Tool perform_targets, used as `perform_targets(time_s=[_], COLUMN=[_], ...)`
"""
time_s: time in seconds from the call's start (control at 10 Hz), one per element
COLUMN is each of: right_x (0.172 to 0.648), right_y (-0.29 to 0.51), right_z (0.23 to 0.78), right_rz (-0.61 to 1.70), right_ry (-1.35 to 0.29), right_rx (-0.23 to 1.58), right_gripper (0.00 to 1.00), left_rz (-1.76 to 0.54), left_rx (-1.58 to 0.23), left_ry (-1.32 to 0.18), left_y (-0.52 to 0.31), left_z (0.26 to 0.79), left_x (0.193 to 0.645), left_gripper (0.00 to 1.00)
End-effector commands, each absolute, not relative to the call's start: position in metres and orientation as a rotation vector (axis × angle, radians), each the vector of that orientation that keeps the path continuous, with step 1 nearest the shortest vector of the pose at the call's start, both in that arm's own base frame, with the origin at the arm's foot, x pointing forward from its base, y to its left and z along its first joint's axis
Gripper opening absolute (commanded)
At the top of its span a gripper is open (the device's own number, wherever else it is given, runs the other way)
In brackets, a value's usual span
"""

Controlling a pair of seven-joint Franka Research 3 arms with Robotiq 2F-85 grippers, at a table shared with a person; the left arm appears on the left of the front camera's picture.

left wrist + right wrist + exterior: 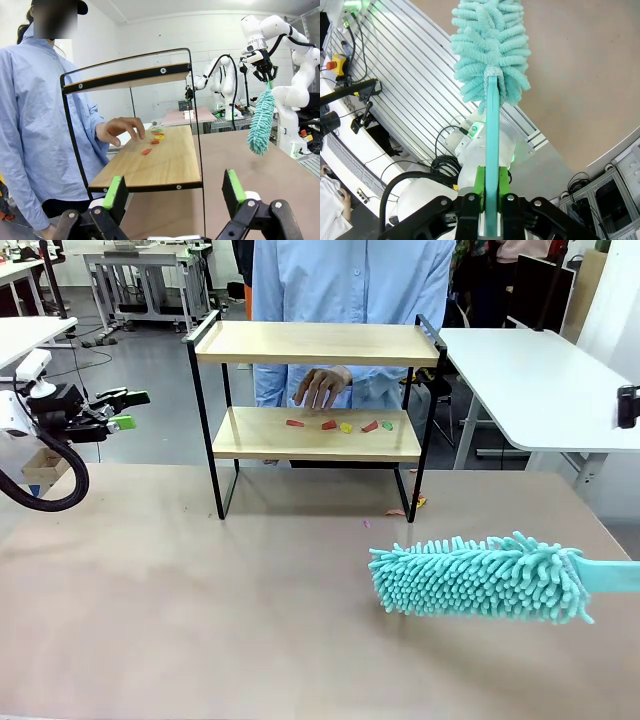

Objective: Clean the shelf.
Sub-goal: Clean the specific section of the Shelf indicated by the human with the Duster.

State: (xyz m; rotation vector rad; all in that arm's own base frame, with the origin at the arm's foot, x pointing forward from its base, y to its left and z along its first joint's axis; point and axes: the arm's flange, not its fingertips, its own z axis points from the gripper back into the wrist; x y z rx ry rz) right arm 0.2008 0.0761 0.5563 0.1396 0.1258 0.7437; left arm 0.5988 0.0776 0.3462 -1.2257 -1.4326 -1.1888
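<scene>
Hovering over the table [200, 620]: a teal duster [480, 578], clamped by the right gripper [492, 182].
The left gripper [175, 190] is spread, empty; the shelf [310, 345] is set mid-table, scraps [340, 426] on its lower board.

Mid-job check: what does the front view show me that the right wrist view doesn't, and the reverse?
Front view: the shelf, small coloured scraps on its lower board, the person's hand near them, and the open left claw off to the shelf's side. Right wrist view: the right claw shut on the flat handle of the duster. Both: the duster's fluffy teal head over the brown table.
</scene>
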Motion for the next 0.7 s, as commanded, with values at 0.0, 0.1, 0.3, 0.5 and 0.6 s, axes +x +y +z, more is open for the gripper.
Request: perform_targets(time_s=[0.0,0.1,0.3,0.5,0.6], right_x=[0.2012,0.2012,0.2012,0.2012,0.2012], right_y=[0.0761,0.0761,0.0761,0.0761,0.0761], right_z=[0.5592,0.5592,0.5592,0.5592,0.5592], right_rz=[0.765,0.765,0.765,0.765,0.765], right_ry=[0.125,0.125,0.125,0.125,0.125], right_rx=[0.155,0.155,0.155,0.155,0.155], right_gripper=[0.13,0.13,0.13,0.13,0.13], left_rz=[-1.196,-1.196,-1.196,-1.196,-1.196], left_rx=[-1.224,-1.224,-1.224,-1.224,-1.224], left_ry=[-1.432,-1.432,-1.432,-1.432,-1.432], left_y=[0.0782,0.0782,0.0782,0.0782,0.0782], left_z=[0.3493,0.3493,0.3493,0.3493,0.3493], left_x=[0.5968,0.5968,0.5968,0.5968,0.5968], left_gripper=[1.00,1.00,1.00,1.00,1.00])
